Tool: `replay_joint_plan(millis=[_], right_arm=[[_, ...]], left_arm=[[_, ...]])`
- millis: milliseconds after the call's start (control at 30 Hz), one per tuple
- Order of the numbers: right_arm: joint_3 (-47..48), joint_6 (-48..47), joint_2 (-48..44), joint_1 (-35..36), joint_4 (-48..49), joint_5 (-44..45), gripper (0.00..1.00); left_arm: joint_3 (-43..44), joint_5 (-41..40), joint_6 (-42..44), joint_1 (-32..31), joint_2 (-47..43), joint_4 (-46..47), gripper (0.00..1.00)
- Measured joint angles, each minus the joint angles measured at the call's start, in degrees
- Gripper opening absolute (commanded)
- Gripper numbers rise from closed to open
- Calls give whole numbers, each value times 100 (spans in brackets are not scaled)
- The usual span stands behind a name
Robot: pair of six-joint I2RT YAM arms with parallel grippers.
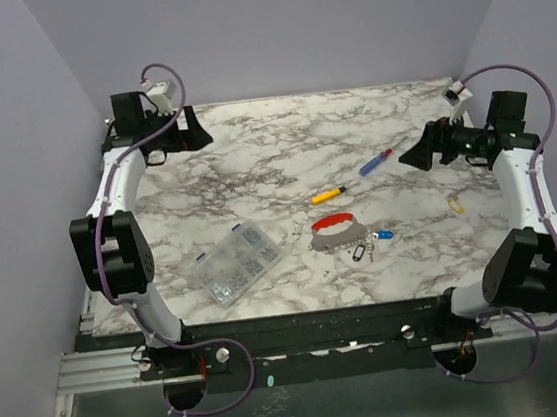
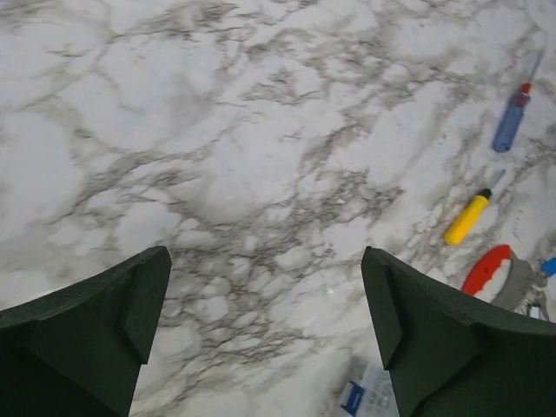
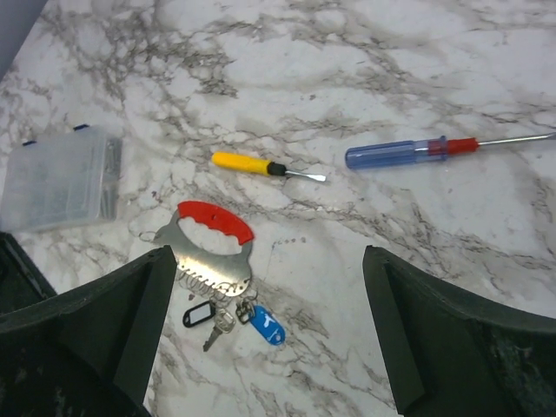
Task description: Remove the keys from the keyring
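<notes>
The keyring (image 1: 338, 232) is beside a grey metal plate with a red curved band, lying flat at the table's middle. In the right wrist view the keyring has a key, a black tag (image 3: 198, 314) and a blue tag on small rings. A yellow-tagged key (image 1: 454, 206) lies apart on the table to the right. My right gripper (image 1: 416, 158) is open, above and to the right of the keyring (image 3: 269, 256). My left gripper (image 1: 194, 132) is open and empty at the far left (image 2: 265, 261), well away from the keyring (image 2: 499, 274).
A yellow-handled screwdriver (image 1: 328, 194) and a blue-and-red screwdriver (image 1: 375, 161) lie behind the keyring. A clear compartment box (image 1: 237, 262) of small parts sits to its left. Purple walls close in the table on three sides.
</notes>
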Motion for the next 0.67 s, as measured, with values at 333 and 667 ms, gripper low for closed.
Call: replay_joint_plan(millis=[333, 667], right_arm=[[-531, 625, 691, -402, 1231, 544, 100], [-1176, 866, 866, -431, 2022, 809, 100]], left_arm=[[-837, -1357, 560, 616, -79, -256, 99], [-1847, -2087, 605, 485, -881, 212, 99]])
